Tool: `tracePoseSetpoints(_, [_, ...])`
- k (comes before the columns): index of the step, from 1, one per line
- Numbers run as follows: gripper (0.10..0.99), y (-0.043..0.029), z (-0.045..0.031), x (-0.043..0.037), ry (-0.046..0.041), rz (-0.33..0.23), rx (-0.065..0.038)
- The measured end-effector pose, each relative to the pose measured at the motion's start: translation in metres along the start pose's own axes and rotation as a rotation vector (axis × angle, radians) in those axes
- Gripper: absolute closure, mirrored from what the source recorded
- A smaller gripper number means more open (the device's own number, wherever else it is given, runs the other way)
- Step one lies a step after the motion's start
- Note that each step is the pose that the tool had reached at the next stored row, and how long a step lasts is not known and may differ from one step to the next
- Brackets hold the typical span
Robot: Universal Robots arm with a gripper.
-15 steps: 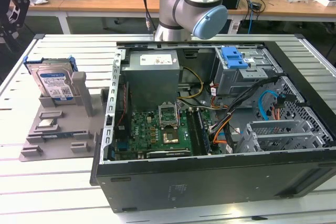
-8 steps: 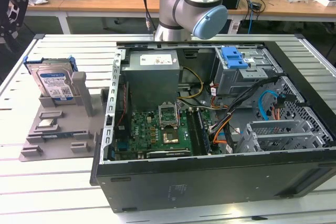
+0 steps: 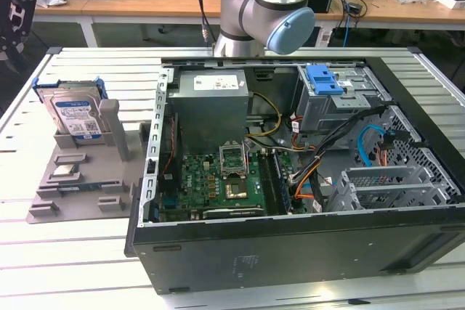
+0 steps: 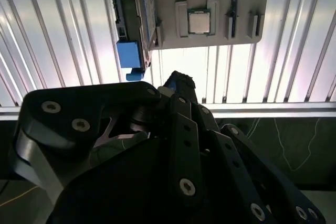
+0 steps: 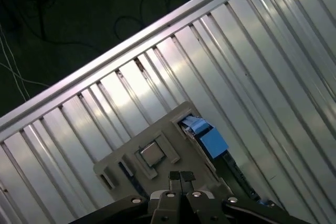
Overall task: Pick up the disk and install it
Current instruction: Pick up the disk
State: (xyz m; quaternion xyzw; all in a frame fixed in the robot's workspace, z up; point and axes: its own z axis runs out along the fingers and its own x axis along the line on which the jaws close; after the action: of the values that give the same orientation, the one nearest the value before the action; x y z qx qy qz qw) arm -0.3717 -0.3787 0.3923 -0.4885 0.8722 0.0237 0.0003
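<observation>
On the exterior view's left of the open computer case [image 3: 290,252], the disk [image 3: 73,115] stands on edge in a slot of the grey moulded stand [image 3: 80,179], which rests on the slatted aluminium table [image 3: 73,266]. The drive's blue-and-white label faces the camera, with a small barcode-like patch low on it; its print is too small to read. A white sticker [image 3: 218,83] on the power supply inside the case is likewise illegible. A blue plastic latch [image 3: 323,79] sits on the drive cage at the case's far corner, and the arm [image 3: 265,12] rises behind the case. In the first wrist view the gripper [image 5: 181,174] hangs above the stand with its two fingertips pressed together, closed on nothing; the second wrist view shows the gripper [image 4: 177,82] just as shut and empty. Below it lie a processor chip [image 5: 152,153] seated in the stand and, just beside that, the disk's blue bracket [image 5: 212,140], apart from the fingers.
</observation>
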Motion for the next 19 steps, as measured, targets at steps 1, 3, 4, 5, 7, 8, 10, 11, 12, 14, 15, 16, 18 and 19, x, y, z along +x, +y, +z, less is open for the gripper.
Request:
tracePoseSetpoints(1, [0.980, 0.0000, 0.0000, 0.0000, 0.0007, -0.016, 0.000])
tracePoseSetpoints(3, [0.980, 0.0000, 0.0000, 0.0000, 0.0017, -0.041, -0.001])
tracePoseSetpoints(4, [0.980, 0.0000, 0.0000, 0.0000, 0.0023, -0.054, -0.001])
tracePoseSetpoints(5, [0.980, 0.0000, 0.0000, 0.0000, 0.0035, -0.085, -0.002])
tracePoseSetpoints(7, [0.980, 0.0000, 0.0000, 0.0000, 0.0055, -0.133, -0.003])
tracePoseSetpoints(8, [0.980, 0.0000, 0.0000, 0.0000, 0.0061, -0.147, -0.003])
tracePoseSetpoints(10, [0.980, 0.0000, 0.0000, 0.0000, 0.0075, -0.183, -0.004])
tracePoseSetpoints(11, [0.980, 0.0000, 0.0000, 0.0000, 0.0086, -0.210, -0.005])
tracePoseSetpoints(12, [0.980, 0.0000, 0.0000, 0.0000, 0.0094, -0.227, -0.005])
tracePoseSetpoints(14, [0.980, 0.0000, 0.0000, 0.0000, 0.0115, -0.278, -0.007])
tracePoseSetpoints(15, [0.980, 0.0000, 0.0000, 0.0000, 0.0122, -0.295, -0.007])
tracePoseSetpoints(16, [0.980, 0.0000, 0.0000, 0.0000, 0.0130, -0.314, -0.007])
tracePoseSetpoints(18, [0.980, 0.0000, 0.0000, 0.0000, 0.0157, -0.379, -0.009])
tracePoseSetpoints(19, [0.980, 0.0000, 0.0000, 0.0000, 0.0176, -0.427, -0.010])
